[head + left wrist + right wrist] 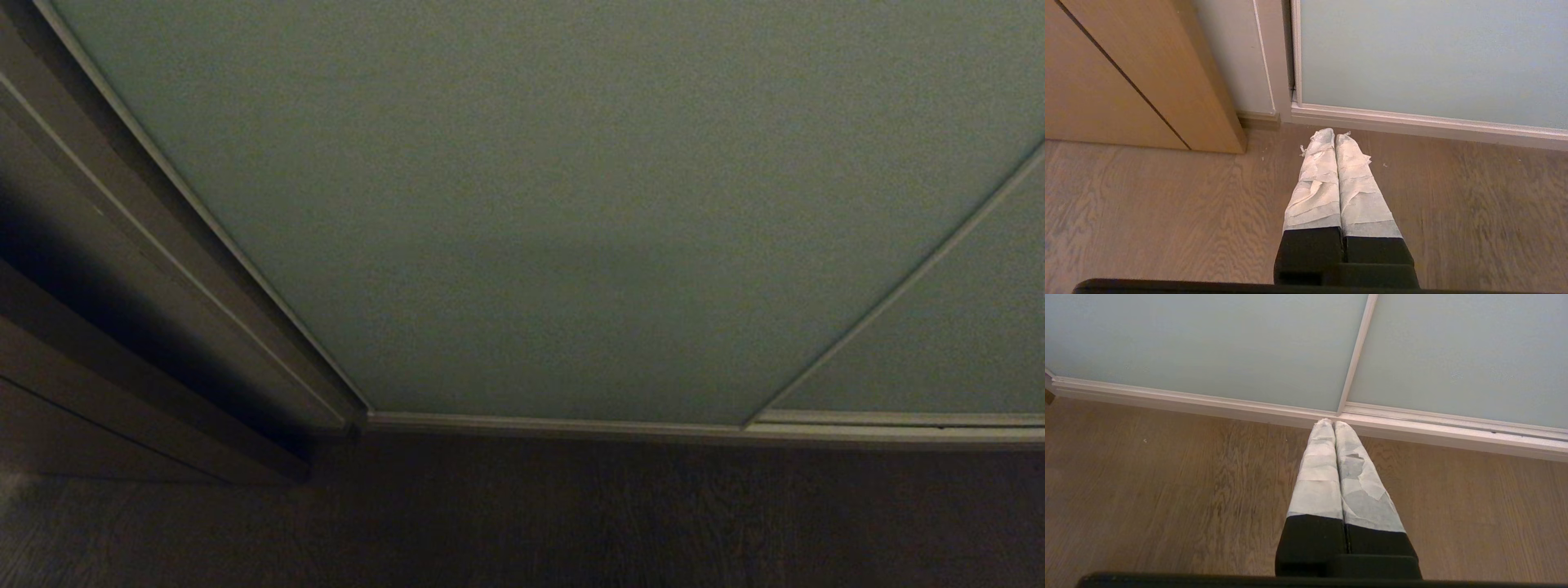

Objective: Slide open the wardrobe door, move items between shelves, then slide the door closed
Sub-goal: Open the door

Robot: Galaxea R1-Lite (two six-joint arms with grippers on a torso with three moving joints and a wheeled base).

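Observation:
The sliding wardrobe door [531,204] is a pale grey-green panel in a thin light frame, and it fills most of the head view. It stands closed, so the items and the shelves are hidden behind it. A second panel [947,343] joins it on the right. My left gripper [1334,134] hangs over the floor near the door's left edge [1295,53], shut, with its taped fingers pressed together and nothing held. My right gripper [1334,422] is shut too, pointing at the seam between the two panels [1356,355]. Neither arm shows in the head view.
A brown wooden side panel [122,269] juts out on the left of the wardrobe [1139,73]. The light bottom rail [571,425] runs along the foot of the doors. Wood-grain floor [571,514] lies between me and the wardrobe.

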